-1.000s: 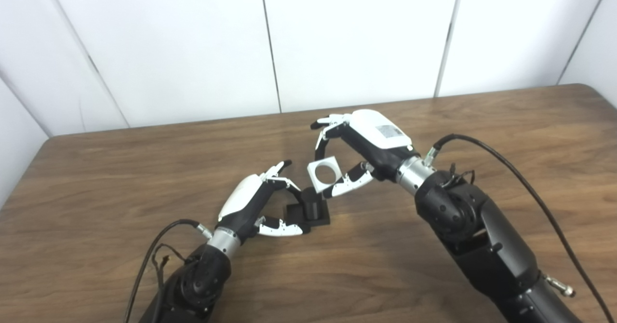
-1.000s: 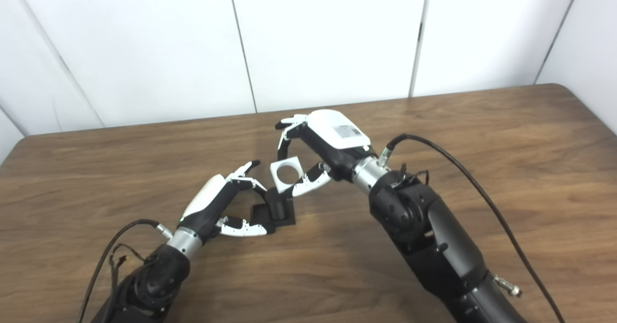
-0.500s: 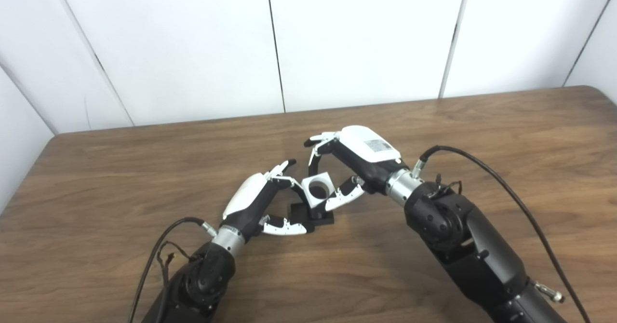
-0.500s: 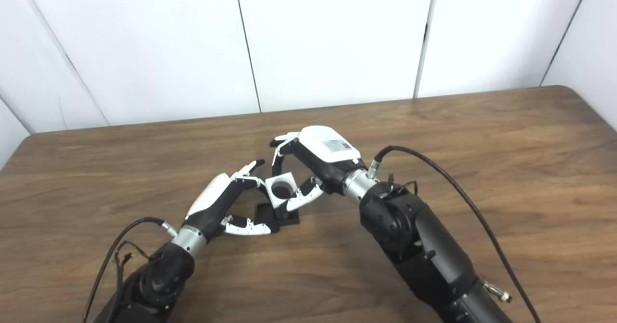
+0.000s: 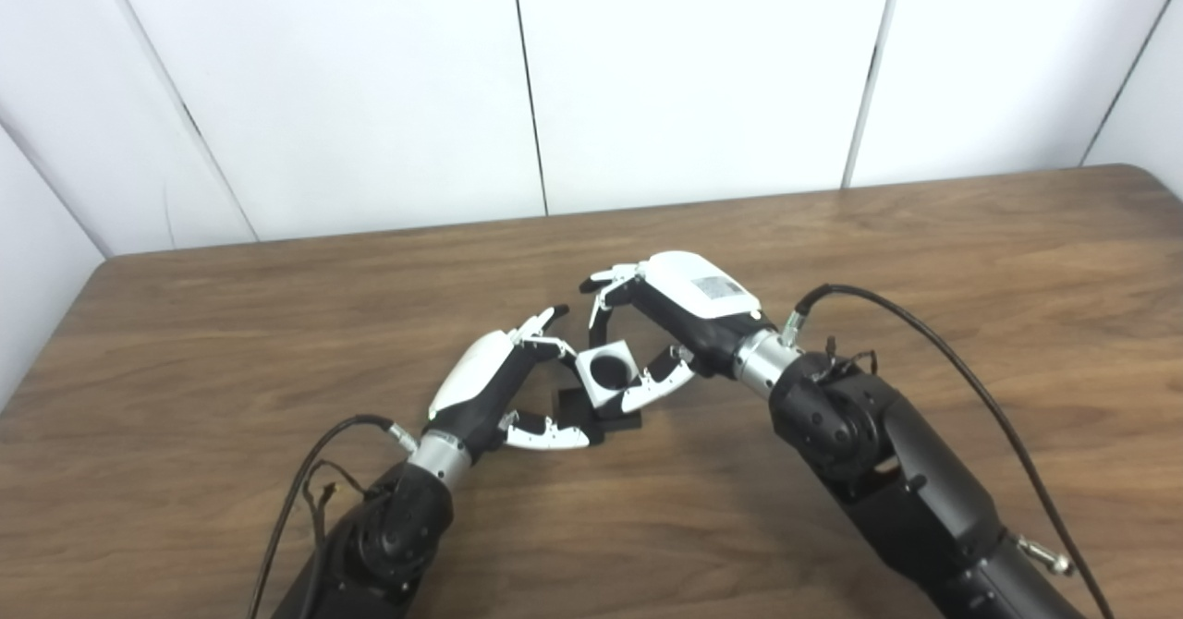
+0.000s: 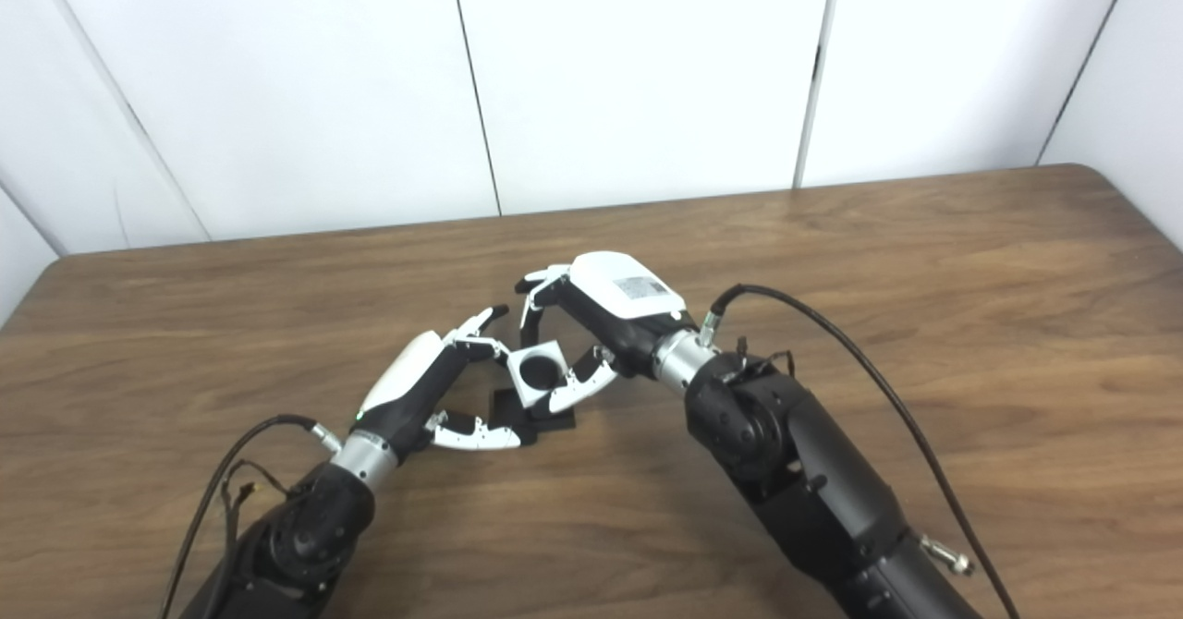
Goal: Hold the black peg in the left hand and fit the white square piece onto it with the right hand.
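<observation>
The black peg (image 5: pixel 571 406) stands on its square base on the wooden table (image 5: pixel 277 323). My left hand (image 5: pixel 490 383) is shut on that base, thumb at the near side and fingers at the far side. The white square piece (image 5: pixel 605 376) sits low over the peg, slightly tilted. Its round hole looks dark, with the peg inside it. My right hand (image 5: pixel 679 309) is shut on the white piece (image 6: pixel 541 374), thumb below and fingers arched over the top. Only the base edges (image 6: pixel 505 406) show, and the peg's shaft is hidden by the piece.
Black cables loop from both wrists: one over the table at the right (image 5: pixel 933 333), one near the left forearm (image 5: pixel 314 471). White wall panels (image 5: pixel 693 74) stand behind the table's far edge. The table's rounded corner is at the far right (image 5: pixel 1137 175).
My right hand has come down and toward me with the white piece, from above the peg to down around it. The left hand has kept its hold. The camera shifted slightly at first.
</observation>
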